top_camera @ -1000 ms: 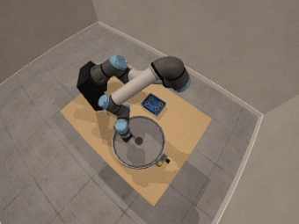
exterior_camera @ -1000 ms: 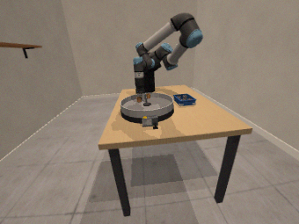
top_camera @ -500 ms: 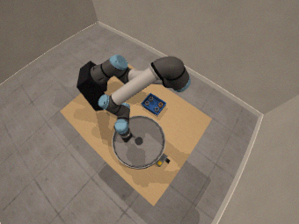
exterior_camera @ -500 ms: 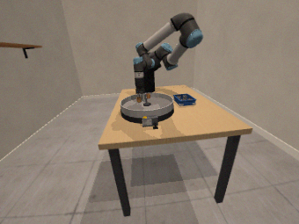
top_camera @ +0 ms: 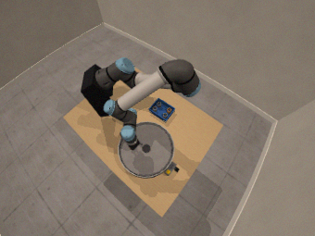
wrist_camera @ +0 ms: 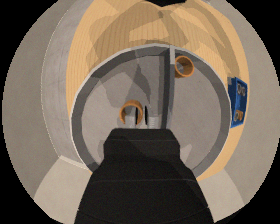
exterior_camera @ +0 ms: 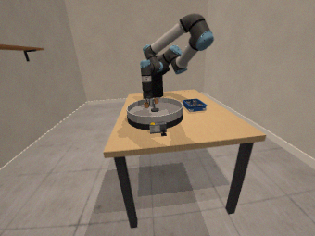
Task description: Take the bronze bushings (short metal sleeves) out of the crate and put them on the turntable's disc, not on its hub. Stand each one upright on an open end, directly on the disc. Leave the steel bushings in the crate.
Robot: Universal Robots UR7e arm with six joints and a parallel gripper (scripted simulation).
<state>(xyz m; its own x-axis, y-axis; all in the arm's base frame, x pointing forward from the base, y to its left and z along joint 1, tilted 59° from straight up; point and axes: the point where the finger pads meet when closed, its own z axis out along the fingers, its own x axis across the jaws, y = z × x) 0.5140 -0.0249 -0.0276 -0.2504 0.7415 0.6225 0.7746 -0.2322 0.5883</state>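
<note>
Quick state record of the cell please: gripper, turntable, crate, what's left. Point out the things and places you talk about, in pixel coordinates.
gripper: (top_camera: 135,146) (exterior_camera: 150,105) (wrist_camera: 141,116) partly open, fingers either side of the near bushing's wall
near bushing: (exterior_camera: 146,105) (wrist_camera: 122,113) bronze, open end up, over the disc; base contact cannot tell
far bushing: (exterior_camera: 156,101) (wrist_camera: 191,69) bronze, upright on the disc
turntable: (top_camera: 173,149) (exterior_camera: 155,118) (wrist_camera: 226,115) two bronze bushings inside the rim
crate: (top_camera: 161,109) (exterior_camera: 195,107) (wrist_camera: 239,103) one bronze, three steel
left: crate's bronze bushing; probably finish releasing first

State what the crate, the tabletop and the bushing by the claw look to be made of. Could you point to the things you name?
Crate (top_camera: 161,118) (wrist_camera: 231,102): probably plastic, solid blue.
Tabletop (top_camera: 195,128) (exterior_camera: 222,128): likely wood or laminate, tan with fine grain.
Bushing by the claw (wrist_camera: 141,111): apparently bronze, orange-brown with a slight sheen.
</note>
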